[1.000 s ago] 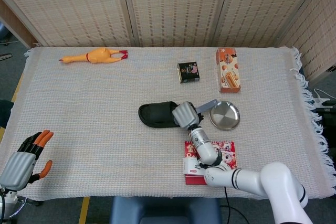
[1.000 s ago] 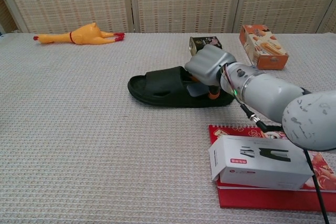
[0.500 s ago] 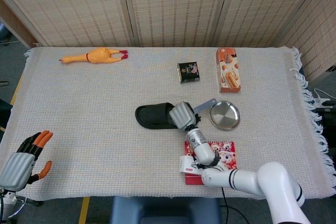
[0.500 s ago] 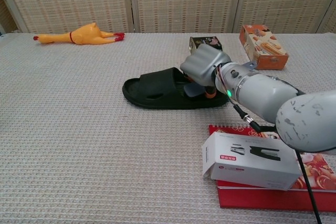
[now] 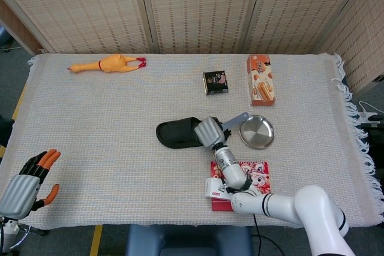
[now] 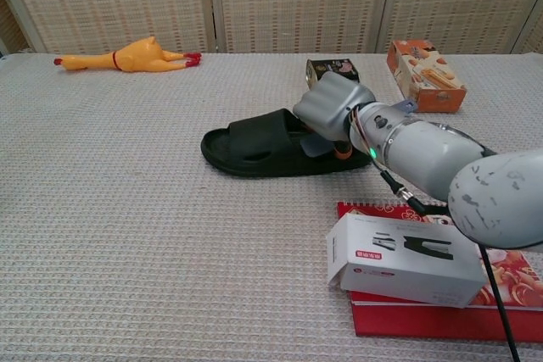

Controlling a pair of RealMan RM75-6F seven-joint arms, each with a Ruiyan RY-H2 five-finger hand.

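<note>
Near edge: L hand (image 5: pixel 27 181) idle at table corner, fingers apart, holding nothing, well apart from the work. Mid-table: R hand (image 6: pixel 333 109) sits on heel end of black slipper (image 6: pixel 254 142), fingers curled round a grey-blue tool, looks gripped. Slipper long axis runs L–R, toe pointing toward robot's left. R hand far nearer.

No lettering is legible anywhere on the desk. The white carton (image 6: pixel 410 258) near the front edge carries a small red label and a dark product picture, its print too small to read. The orange box (image 6: pixel 426 74) and the small black box (image 6: pixel 332 68) toward the back edge show pictures and unreadable markings.
</note>
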